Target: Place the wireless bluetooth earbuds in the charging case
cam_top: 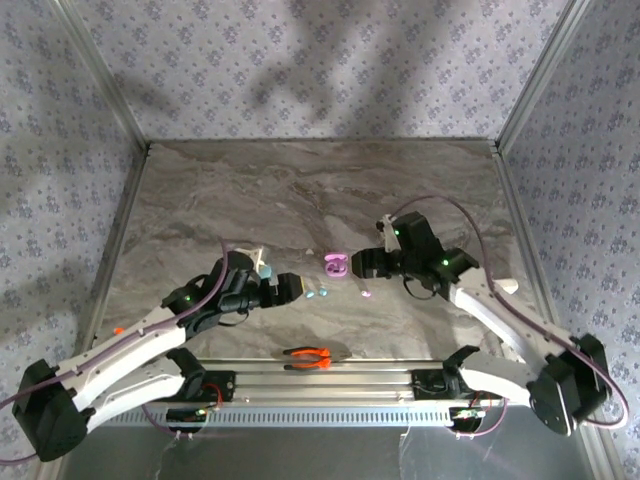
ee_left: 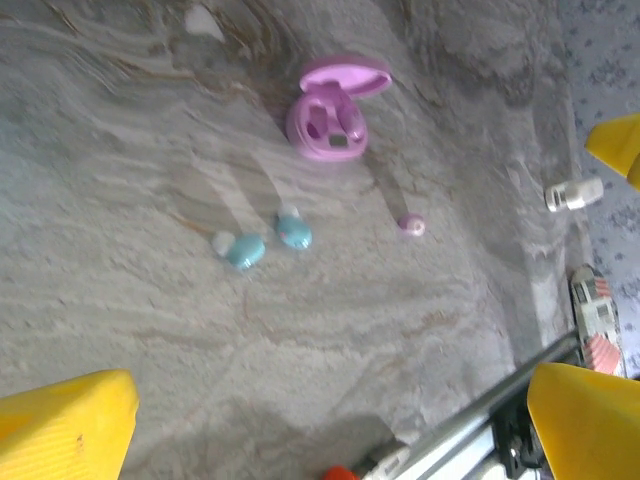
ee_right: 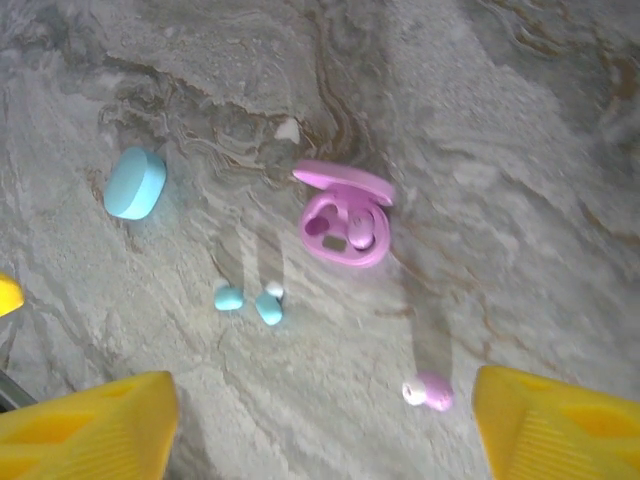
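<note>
Right fingers (ee_right: 90, 430) are recorded spread wide, nothing held. One loose pink earbud (ee_right: 428, 391) lies on the bench (ee_right: 520, 120) between them, untouched. Left fingers (ee_left: 65, 430) are likewise wide and empty. Two teal earbuds (ee_right: 229, 298) lie side by side further out. Beyond them the pink case (ee_right: 345, 225) stands open, a second pink earbud (ee_right: 362, 232) seated inside. Off to one side, a closed teal case (ee_right: 135, 183) is noted.

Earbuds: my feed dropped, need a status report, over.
Left pincer, right pincer open, empty. One pink earbud looks seated in open pink case; other pink earbud, two teal earbuds loose on table. Nothing blocking the case.
</note>
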Tool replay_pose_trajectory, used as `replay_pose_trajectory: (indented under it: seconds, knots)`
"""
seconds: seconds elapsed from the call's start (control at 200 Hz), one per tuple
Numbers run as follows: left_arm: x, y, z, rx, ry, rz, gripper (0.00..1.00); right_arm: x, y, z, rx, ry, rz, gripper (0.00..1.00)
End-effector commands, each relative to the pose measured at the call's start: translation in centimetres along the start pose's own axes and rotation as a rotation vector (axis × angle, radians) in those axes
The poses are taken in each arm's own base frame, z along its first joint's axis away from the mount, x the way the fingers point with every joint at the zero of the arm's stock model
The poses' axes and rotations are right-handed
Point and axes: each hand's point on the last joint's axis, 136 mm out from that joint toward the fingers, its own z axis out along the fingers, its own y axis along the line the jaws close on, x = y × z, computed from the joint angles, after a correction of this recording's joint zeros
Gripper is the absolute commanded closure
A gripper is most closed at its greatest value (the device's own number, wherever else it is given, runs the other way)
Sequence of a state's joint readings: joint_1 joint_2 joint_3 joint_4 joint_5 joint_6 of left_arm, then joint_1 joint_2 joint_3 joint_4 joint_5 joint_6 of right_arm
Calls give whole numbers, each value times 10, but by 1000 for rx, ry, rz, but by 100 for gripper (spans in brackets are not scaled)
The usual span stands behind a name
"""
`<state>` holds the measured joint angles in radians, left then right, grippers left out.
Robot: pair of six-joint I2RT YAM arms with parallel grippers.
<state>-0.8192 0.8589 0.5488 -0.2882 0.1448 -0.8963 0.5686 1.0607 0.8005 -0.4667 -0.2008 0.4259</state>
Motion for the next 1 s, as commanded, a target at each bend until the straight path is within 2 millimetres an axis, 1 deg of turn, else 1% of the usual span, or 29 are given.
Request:
replay_pose_trajectory:
  seconds: [0.0,0.015,0.09,0.285,0.46,0.56,0.615,0.725,0.815,0.914,0.994]
  knots:
    - [21,9,-3,-43,43,-25,0,30,-16,-16,62,48,37,10]
    - [23,9,-3,-42,47,-27,0,36,-19,-19,72,63,43,8]
    - [35,4,-3,-26,73,-35,0,50,-24,-27,82,73,81,5]
    - [57,-11,-1,-8,136,-34,0,79,-28,-37,67,105,175,4]
    - [62,-25,4,-5,146,-5,0,97,-38,-35,108,167,221,8]
    - [56,-28,8,-15,128,21,0,103,-42,-33,126,195,227,9]
    - [50,-30,9,-24,104,33,0,103,-41,-31,119,195,222,10]
    - [40,-39,12,-17,68,44,0,101,-47,-27,138,190,226,13]
    - [33,-45,15,-16,41,53,0,100,-51,-20,135,196,235,16]
    - [21,-52,15,-28,16,84,0,97,-57,-10,128,211,232,25]
    - [10,-52,15,-42,10,88,0,93,-63,-2,126,229,246,35]
